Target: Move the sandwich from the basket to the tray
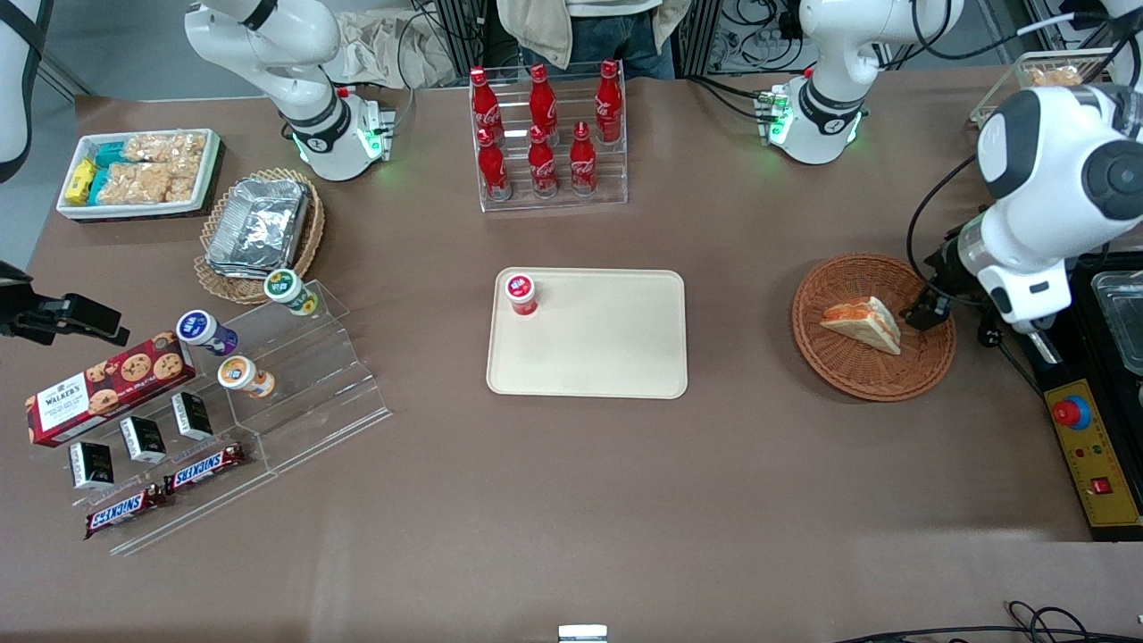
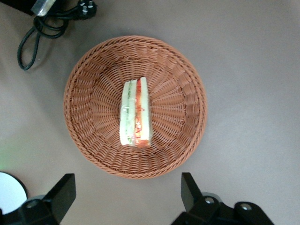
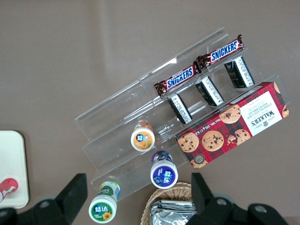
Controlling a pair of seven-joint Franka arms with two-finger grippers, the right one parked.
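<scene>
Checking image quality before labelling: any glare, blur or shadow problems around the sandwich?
Front view: even light, faint sheen on the table near the camera, sandwich sharp in the basket, gripper beside it. Left wrist view: sandwich crisp, no glare, soft shadow inside the basket; the open gripper fingertips look dark.

A robot lab staged as a snack shop: arms bolted to a brown table (image 1: 571, 500), cables trailing, cola bottles (image 1: 543, 125) (on acrylic risers).
</scene>
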